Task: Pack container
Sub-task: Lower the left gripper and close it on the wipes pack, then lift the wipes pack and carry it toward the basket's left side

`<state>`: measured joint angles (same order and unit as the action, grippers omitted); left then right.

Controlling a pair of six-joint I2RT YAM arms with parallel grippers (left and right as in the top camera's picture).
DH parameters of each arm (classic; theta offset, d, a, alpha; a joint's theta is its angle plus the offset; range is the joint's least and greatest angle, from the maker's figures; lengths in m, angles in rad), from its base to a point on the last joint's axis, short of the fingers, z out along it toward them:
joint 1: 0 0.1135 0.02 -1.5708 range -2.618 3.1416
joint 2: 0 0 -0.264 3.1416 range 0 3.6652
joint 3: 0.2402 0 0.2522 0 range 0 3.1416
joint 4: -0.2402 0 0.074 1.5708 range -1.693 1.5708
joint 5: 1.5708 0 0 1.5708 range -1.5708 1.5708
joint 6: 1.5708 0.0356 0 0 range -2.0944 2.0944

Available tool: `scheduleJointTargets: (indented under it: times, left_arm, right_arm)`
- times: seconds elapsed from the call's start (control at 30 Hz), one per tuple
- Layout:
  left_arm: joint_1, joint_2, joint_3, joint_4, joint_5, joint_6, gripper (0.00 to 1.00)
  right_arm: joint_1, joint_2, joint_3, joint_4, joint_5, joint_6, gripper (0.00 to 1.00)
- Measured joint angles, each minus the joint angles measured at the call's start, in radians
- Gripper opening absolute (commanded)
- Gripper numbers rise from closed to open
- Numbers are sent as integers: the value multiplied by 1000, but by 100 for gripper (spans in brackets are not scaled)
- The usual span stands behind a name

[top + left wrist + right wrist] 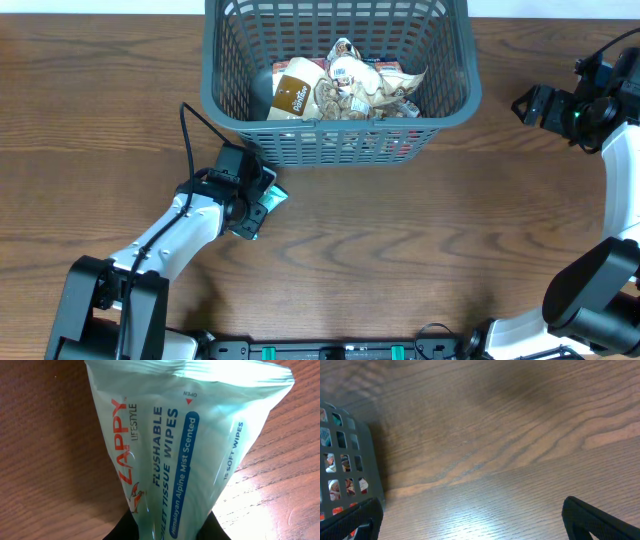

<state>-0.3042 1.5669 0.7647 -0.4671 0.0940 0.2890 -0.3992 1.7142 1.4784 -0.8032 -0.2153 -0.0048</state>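
Observation:
The dark grey lattice container (225, 100) stands at the table's far middle and holds several snack packs (345, 85). Its corner also shows in the right wrist view (367, 460). My left gripper (262, 203) is just in front of the container's left front corner, shut on a pale green pack of flushable toilet tissue wipes (190, 445). The pack fills the left wrist view, and only its tip shows in the overhead view (274, 195). My right gripper (528, 105) is open and empty, to the right of the container; its fingers frame bare table (470, 520).
Brown wood-grain table (400, 250) all around. The container's front wall is close behind my left gripper. My right arm's base is at the lower right (590, 290) and my left arm's base at the lower left (105, 300).

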Motion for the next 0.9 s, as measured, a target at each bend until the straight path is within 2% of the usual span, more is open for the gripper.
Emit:
scheduleJointTargets:
  times: [0.23,0.47,0.9]
  left_arm:
    - [0,0,0,-2,0,-60,6]
    - [0,0,1,-6,1,-129,6]
    - [0,-13,2,-39,3,-185,6]
  right_arm:
    - [0,0,0,0,0,0,99]
    - [0,0,0,0,0,0,99]
    - [0,0,0,0,0,0,99]
